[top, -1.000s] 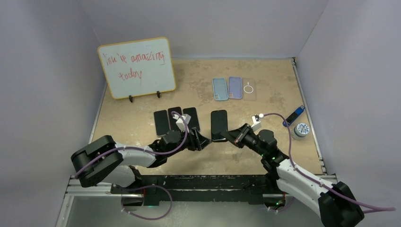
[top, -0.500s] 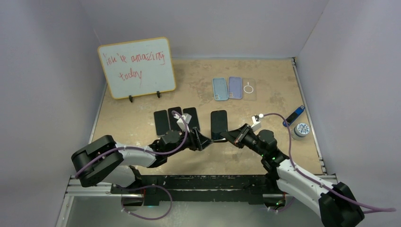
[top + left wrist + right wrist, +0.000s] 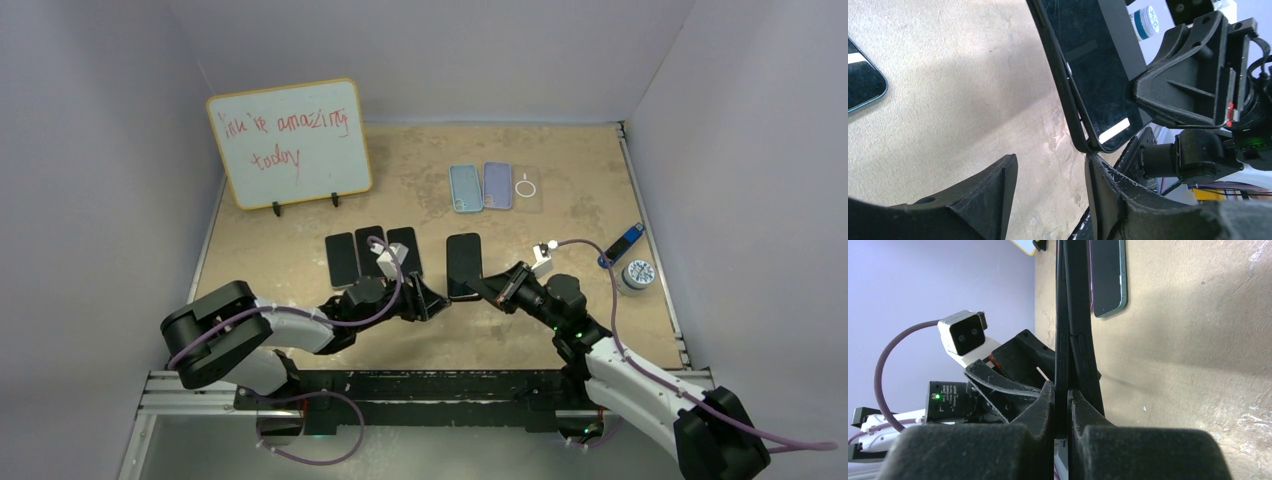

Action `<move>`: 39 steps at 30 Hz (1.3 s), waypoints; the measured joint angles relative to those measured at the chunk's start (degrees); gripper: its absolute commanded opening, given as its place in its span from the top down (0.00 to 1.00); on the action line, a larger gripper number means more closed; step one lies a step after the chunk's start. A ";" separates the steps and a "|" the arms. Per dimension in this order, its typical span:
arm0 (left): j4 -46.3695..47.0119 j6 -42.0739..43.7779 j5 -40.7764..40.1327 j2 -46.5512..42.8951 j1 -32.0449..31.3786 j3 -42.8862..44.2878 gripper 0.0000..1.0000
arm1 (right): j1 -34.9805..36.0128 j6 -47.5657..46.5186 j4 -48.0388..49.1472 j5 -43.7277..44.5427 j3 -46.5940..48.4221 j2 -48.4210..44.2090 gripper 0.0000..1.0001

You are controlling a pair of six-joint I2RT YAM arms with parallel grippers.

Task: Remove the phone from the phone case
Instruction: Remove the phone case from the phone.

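Note:
A black phone in a black case [image 3: 462, 265] is held tilted above the table between both arms. My right gripper [image 3: 492, 289] is shut on the phone's near edge; in the right wrist view [image 3: 1062, 390] the pads clamp the thin phone slab [image 3: 1062, 330], and the case wall [image 3: 1081, 330] splays off beside it. My left gripper [image 3: 438, 297] is open. In the left wrist view [image 3: 1050, 161] its right finger [image 3: 1100, 175] touches the case's lower corner [image 3: 1083, 142], with the screen [image 3: 1098, 75] above it.
Three bare dark phones [image 3: 371, 252] lie side by side left of centre. A blue case [image 3: 464, 187], a purple case [image 3: 497, 184] and a clear case [image 3: 527, 187] lie at the back. A whiteboard [image 3: 290, 142] stands back left. A blue stick [image 3: 622, 243] and a round tin [image 3: 637, 274] lie at the right.
The left arm's elbow has shifted slightly right. Both grippers and the phone stay nearly where they were.

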 measured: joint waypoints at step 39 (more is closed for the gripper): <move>-5.20 -0.52 -2.58 10.43 0.55 6.71 0.46 | -0.76 -4.04 -5.01 -12.07 1.07 -0.22 1.00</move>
